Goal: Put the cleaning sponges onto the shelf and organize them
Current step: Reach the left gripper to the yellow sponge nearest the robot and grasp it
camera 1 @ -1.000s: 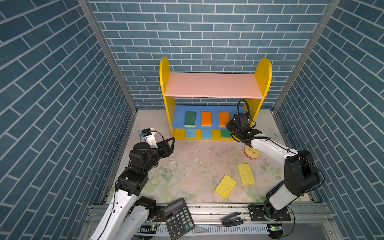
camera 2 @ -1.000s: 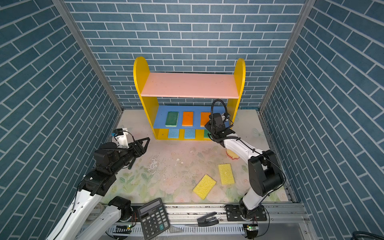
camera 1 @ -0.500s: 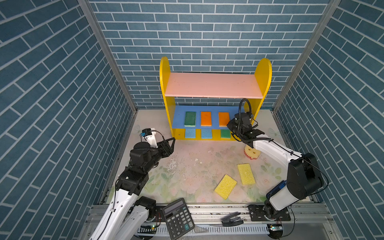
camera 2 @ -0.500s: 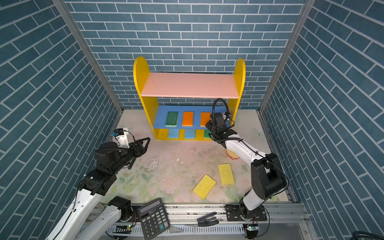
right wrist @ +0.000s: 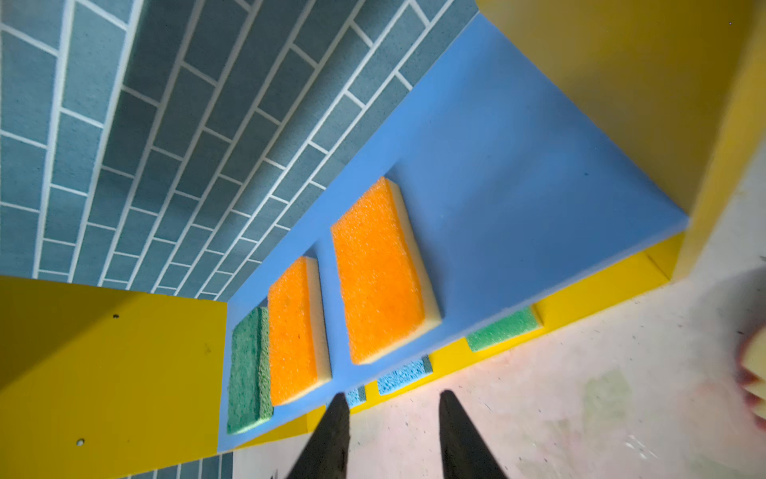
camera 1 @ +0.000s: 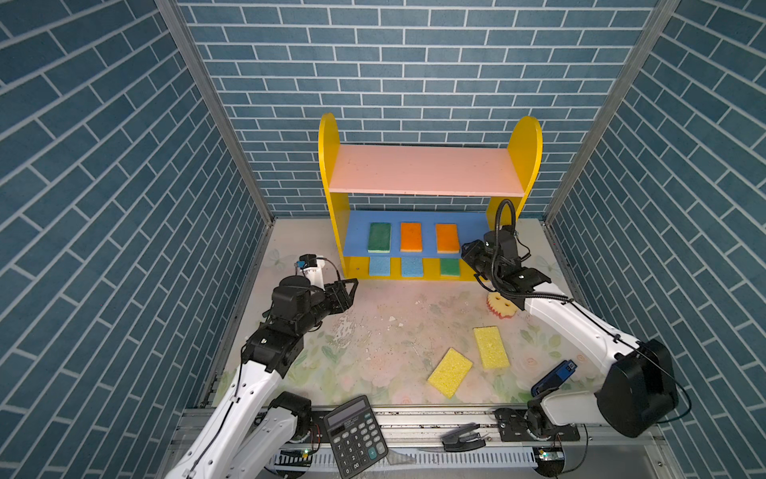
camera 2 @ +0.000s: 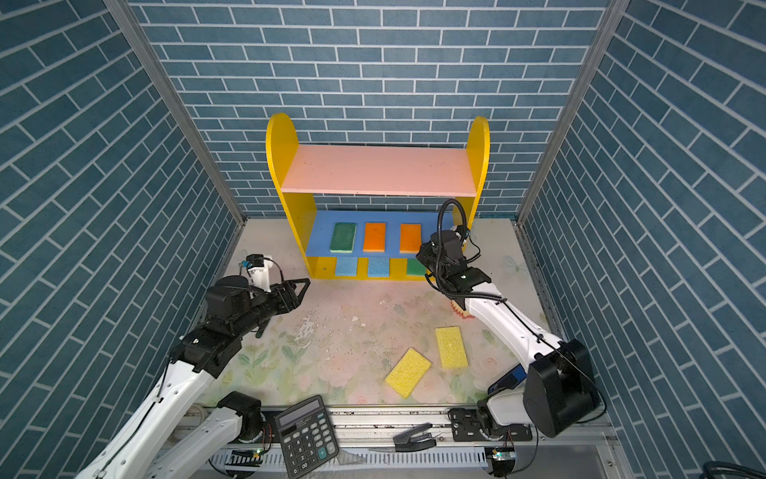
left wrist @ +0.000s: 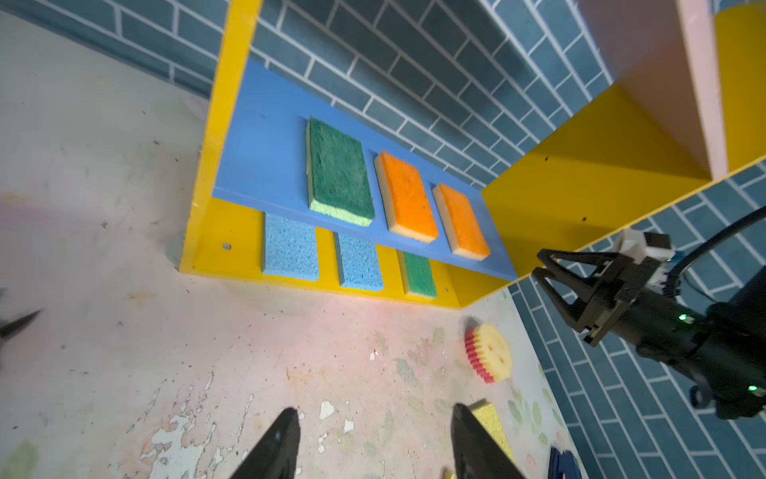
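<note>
Sponges, six flat foam rectangles (camera 1: 410, 237), lie on pink-topped yellow shelf (camera 1: 427, 170); round yellow smiley sponge (camera 1: 499, 305) and two yellow rectangular sponges (camera 1: 491, 346) wait before it. Left gripper (left wrist: 374, 410) and right gripper (right wrist: 393, 394) gape empty; right, beside shelf, likely fetches smiley next.

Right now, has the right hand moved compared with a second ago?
Yes. In both top views the right hand has pulled back slightly to the right, away from the shelf.

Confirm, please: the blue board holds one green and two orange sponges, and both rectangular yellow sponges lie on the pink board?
Not quite: both top views show those yellow sponges on the table, not the pink board; the rest holds.
</note>
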`<state>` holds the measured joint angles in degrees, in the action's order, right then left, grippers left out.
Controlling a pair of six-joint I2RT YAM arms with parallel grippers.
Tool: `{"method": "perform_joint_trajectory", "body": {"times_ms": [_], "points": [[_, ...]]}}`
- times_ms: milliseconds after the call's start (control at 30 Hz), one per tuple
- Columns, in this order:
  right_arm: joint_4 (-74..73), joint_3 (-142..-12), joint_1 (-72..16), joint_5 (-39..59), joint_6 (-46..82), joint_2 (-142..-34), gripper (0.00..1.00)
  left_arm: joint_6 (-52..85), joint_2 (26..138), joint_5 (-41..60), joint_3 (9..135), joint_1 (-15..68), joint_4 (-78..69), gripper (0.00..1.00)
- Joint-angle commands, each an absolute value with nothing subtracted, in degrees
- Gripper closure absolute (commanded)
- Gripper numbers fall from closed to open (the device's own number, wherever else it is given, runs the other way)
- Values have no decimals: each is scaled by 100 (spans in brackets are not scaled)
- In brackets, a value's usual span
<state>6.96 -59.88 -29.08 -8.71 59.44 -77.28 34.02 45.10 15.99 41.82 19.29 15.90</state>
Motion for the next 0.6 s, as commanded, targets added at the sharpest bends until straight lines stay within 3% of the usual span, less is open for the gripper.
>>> {"method": "perform_joint_trajectory", "body": {"times_ms": [0, 100, 300, 567], "points": [[1263, -5436, -2916, -852, 5563, -7194, 60, 2848, 4839, 1715, 4352, 2468, 1925, 41], [1601, -5133, -2870, -973, 5423, -6751, 56, 2465, 5359, 1035, 4452, 3348, 2241, 40], [2298, -4961, -2674, -914, 5219, -6321, 54, 2348, 6381, 915, 4513, 4649, 1962, 40], [2276, -4637, -2380, -906, 5098, -5917, 48, 2022, 7803, 822, 5062, 5729, 1830, 40]]}}
